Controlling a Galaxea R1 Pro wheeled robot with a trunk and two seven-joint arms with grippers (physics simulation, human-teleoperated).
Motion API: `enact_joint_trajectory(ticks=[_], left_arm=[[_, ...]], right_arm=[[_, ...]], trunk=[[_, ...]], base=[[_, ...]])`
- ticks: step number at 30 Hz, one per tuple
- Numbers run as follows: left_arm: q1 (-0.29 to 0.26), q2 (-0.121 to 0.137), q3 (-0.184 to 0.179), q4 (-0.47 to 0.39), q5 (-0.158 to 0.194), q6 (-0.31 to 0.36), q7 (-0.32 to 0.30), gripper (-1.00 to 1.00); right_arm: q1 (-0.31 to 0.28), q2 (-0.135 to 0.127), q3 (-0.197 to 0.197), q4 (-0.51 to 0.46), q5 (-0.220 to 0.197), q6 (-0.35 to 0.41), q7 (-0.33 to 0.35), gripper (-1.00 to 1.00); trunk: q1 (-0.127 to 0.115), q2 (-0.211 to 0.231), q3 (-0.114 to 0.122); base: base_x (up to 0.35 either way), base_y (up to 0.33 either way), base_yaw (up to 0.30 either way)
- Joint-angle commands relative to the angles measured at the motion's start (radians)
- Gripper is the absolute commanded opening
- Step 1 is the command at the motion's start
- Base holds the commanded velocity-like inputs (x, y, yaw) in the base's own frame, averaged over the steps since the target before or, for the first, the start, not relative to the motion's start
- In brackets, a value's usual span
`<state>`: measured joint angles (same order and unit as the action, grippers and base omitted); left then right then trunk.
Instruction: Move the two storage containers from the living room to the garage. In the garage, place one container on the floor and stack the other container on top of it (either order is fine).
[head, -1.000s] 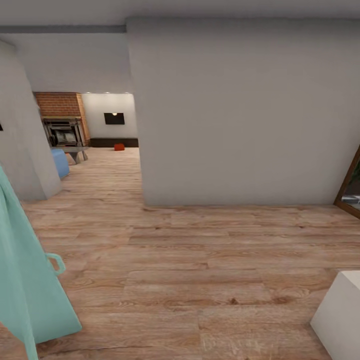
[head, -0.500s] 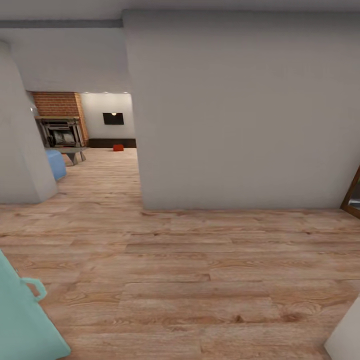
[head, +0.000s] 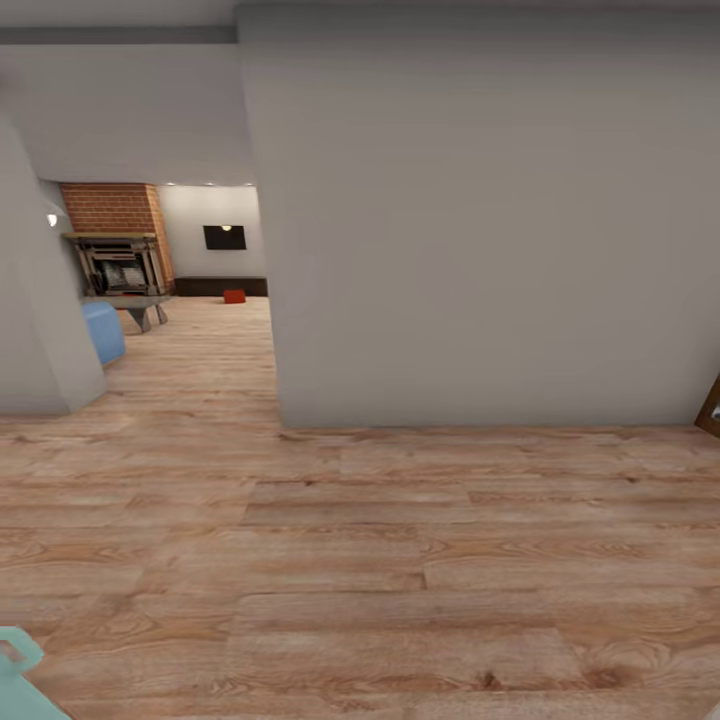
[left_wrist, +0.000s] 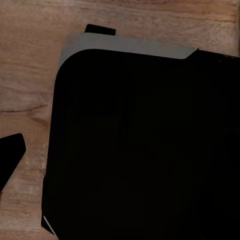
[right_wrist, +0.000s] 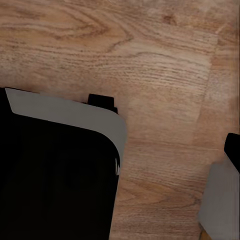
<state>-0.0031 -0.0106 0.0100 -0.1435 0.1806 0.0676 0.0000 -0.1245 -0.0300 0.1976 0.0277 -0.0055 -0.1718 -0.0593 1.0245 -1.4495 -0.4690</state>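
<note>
Claws: neither wrist view lets me tell how far the claws are spread or whether they hold anything; dark robot body (left_wrist: 140, 145) over planks.
Container: small orange-red rectangular storage bin (head: 234, 296) far off on the light wood plank floor (head: 400, 560) of the living room, near the red brick column (head: 110, 207).
Handling: likely stiff, light, smooth-walled; grip opposite walls or the rim.
Obstacle: plain grey wall (head: 480, 220) beside the passage.

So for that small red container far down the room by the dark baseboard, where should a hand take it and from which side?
Only a tentative call: the storage container is a tiny orange-red block on the wood floor by the far wall, too small to show rim or handles. If its walls are plain and flat, gripping the top edge of the near wall, coming from above on the open floor side, seems safest.
</note>
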Motion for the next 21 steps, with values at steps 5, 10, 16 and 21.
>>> enact_joint_trajectory(ticks=[5, 10, 16, 21], left_arm=[[0.000, 0.000, 0.001, -0.002, 0.008, 0.006, 0.000, 1.00], [0.000, 0.000, 0.001, -0.002, 0.008, 0.006, 0.000, 1.00], [0.000, 0.002, 0.002, -0.001, 0.008, 0.006, 0.000, 1.00], [0.000, 0.002, 0.002, 0.000, 0.008, 0.006, 0.000, 1.00]], right_arm=[[-0.001, 0.001, 0.008, 0.003, 0.002, -0.005, -0.004, 1.00], [-0.001, 0.000, 0.006, 0.003, -0.002, -0.008, -0.005, 1.00], [-0.001, -0.002, 0.007, 0.003, -0.001, -0.015, -0.005, 1.00], [-0.001, 0.001, 0.007, 0.003, -0.002, -0.010, -0.002, 1.00]], trunk=[[0.001, 0.000, -0.001], [0.001, 0.000, -0.001], [0.001, 0.000, -0.001], [0.001, 0.000, -0.001]], base=[[0.322, 0.000, 0.000], [0.322, 0.000, 0.000], [0.322, 0.000, 0.000], [0.322, 0.000, 0.000]])
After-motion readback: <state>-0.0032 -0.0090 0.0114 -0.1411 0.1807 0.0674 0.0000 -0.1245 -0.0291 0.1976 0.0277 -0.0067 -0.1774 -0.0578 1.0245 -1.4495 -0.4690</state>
